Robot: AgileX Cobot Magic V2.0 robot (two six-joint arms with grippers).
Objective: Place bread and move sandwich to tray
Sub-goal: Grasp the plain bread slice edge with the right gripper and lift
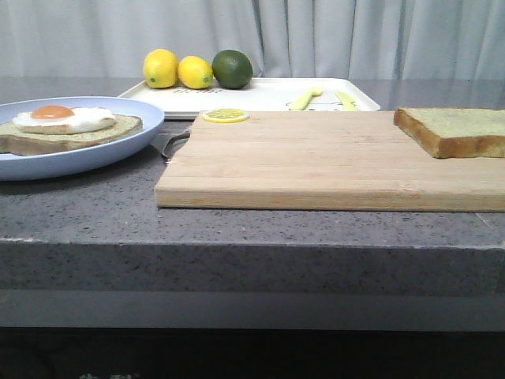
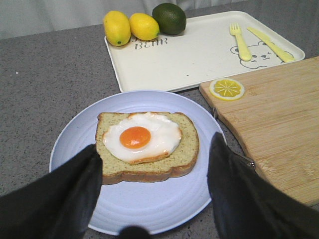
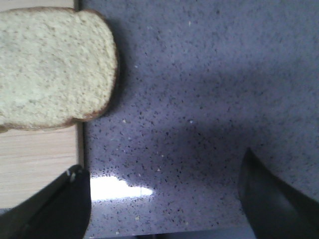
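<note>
— What writing is showing?
— "BEAR" is reading on the tray (image 2: 199, 55), beside a bear drawing; lemons (image 2: 130, 26), an avocado (image 2: 169, 18) and a fork (image 2: 240, 42) are lying in it.
— And the sandwich (image 2: 147, 145)?
— It is sitting open-faced, egg up, on the plate (image 2: 79, 129). The bread (image 1: 454, 129) is resting on the cutting board's (image 1: 316, 162) right end, cut off by the edge.
— The grippers?
— The left gripper (image 2: 154, 191) and right gripper (image 3: 164, 199) are both standing apart, holding nothing.

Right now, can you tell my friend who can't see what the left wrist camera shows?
A fried egg on a bread slice sits on a pale blue plate, between the open left gripper. Behind are a white tray and a cutting board.
</note>
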